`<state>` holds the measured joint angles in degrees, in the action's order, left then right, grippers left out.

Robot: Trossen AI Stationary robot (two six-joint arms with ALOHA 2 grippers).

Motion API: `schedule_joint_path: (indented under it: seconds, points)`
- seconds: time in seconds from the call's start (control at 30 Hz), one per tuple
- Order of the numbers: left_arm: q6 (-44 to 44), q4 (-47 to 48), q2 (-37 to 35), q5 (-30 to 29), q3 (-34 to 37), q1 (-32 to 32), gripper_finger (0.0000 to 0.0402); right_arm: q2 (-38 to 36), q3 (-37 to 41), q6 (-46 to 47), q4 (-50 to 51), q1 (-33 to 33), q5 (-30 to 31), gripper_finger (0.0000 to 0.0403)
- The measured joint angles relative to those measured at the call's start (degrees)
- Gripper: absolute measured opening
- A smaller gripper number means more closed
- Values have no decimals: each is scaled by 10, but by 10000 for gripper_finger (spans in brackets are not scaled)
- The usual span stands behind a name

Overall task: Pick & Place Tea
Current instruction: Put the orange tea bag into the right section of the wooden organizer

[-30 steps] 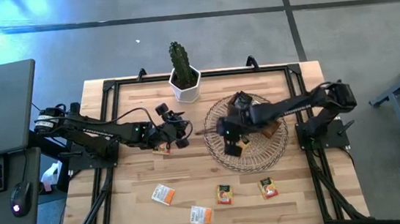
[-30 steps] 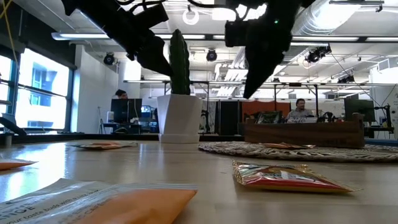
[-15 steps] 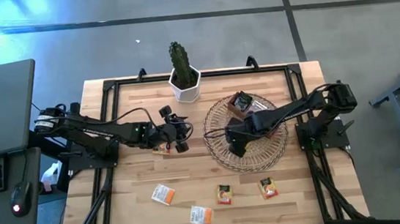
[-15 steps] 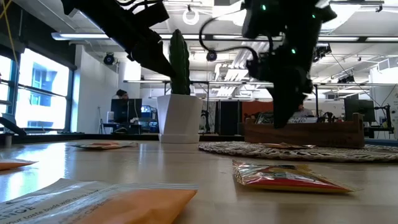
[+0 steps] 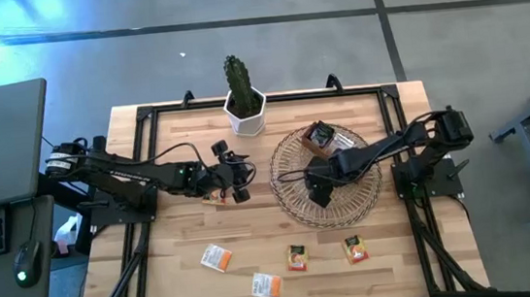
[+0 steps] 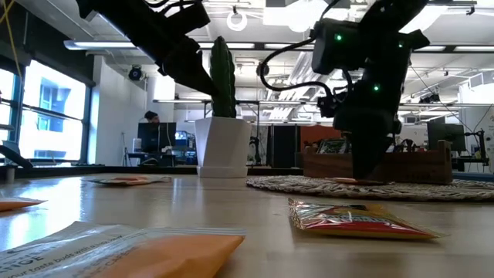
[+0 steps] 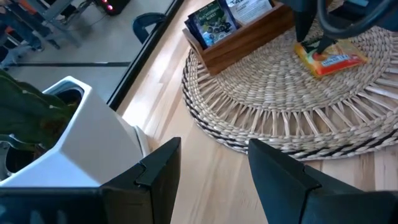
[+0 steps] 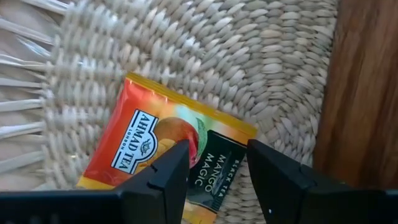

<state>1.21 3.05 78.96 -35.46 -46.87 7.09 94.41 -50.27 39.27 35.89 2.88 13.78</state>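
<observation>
A yellow-red tea sachet [image 8: 168,146] lies flat on the round wicker tray [image 5: 295,209]; the left wrist view shows it too [image 7: 329,59]. My right gripper [image 8: 217,180] hangs open just over it, one finger toward each side, low above the tray [image 5: 314,192]. My left gripper [image 5: 239,178] hovers open over the table left of the tray, with nothing between its fingers [image 7: 214,180]. Beside it an orange sachet [image 5: 214,198] rests on the wood. Several more sachets [image 5: 297,257] lie near the front edge. My right gripper points down at the sachet's near half [image 8: 205,155], its open fingers [image 8: 155,180] over the sachet's two sides. The sachet lies flat on the tray. Whether the fingertips touch it I cannot tell.
A brown wooden box [image 5: 323,138] with upright sachets stands on the tray's far part. A white pot with a cactus [image 5: 244,107] stands at the far edge, between the arms. A red-yellow sachet [image 6: 355,220] and an orange one [image 6: 116,251] lie close to the low camera.
My right gripper has come down toward the wicker tray and shifted a little toward the table's right edge. It now hangs just above the yellow-red sachet, which lies on the tray.
</observation>
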Motion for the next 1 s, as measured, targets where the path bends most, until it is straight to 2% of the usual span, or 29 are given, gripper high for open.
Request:
schedule_joint_path:
  seconds: [0.23, 0.33, 0.53, 0.73, 0.87, 1.0]
  points:
    - [0, -2, 0, 0, 0, 0, 184, 0, 6, -10, -12, -11, -27, 143]
    - [0, -2, 0, 0, 0, 0, 184, 0, 6, -12, -12, -11, -38, 107]
    - [0, -5, 0, -1, 0, 0, 184, 0, 6, -55, -17, -10, -31, 10]
    - [0, -5, 0, -1, 0, 0, 184, 0, -7, -64, -25, -9, -51, 22]
    - [0, -5, 0, -1, 0, 0, 184, 0, -29, -75, -32, -1, -138, 18]
    - [0, -5, 0, -1, 0, 0, 184, 0, -53, -94, -36, 24, -188, 13]
